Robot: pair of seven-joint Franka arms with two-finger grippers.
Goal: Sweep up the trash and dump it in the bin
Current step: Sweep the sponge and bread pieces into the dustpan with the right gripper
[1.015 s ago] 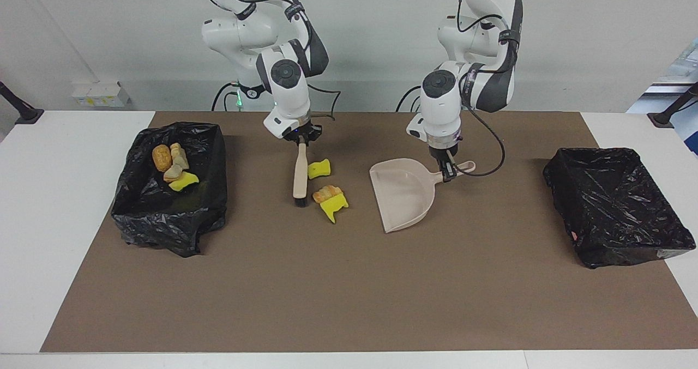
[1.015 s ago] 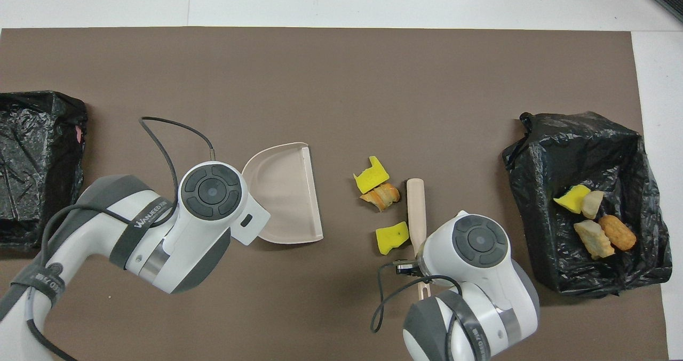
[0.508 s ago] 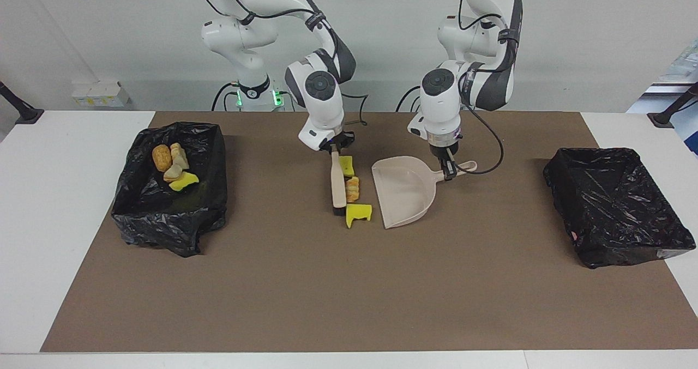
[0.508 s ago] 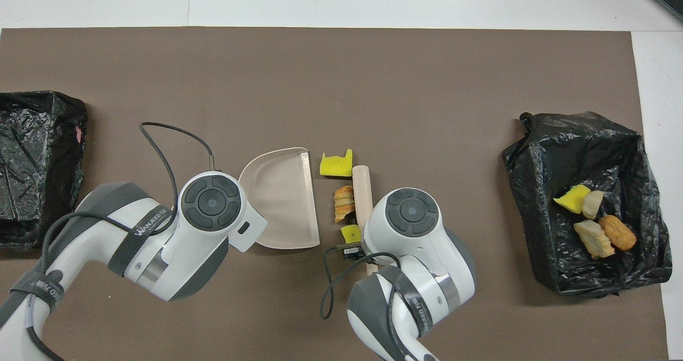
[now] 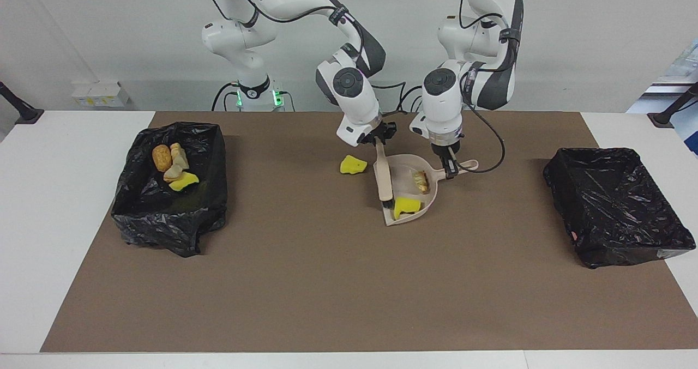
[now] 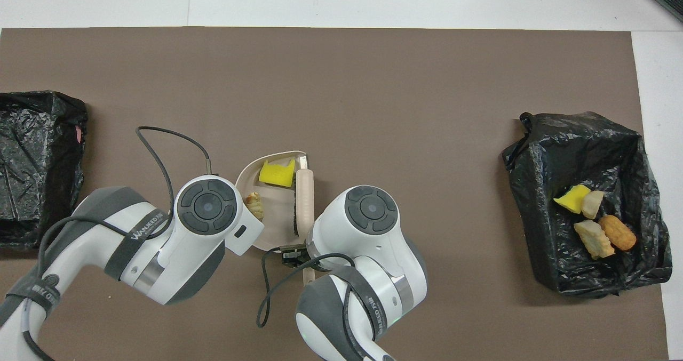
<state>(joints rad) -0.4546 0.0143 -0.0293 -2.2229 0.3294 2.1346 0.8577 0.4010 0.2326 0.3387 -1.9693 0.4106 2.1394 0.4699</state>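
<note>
Trash (image 5: 407, 206): 2 bits in dustpan (image 5: 431, 194), 1 outside

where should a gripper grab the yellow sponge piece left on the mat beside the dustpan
Take the yellow sponge piece from straight above, fingers closing across its shorter width. It lies flat and alone on the mat, so a top-down pinch likely fits best. Come from the edge turned away from the dustpan, because the brush in the right gripper crowds the other edge.
</note>
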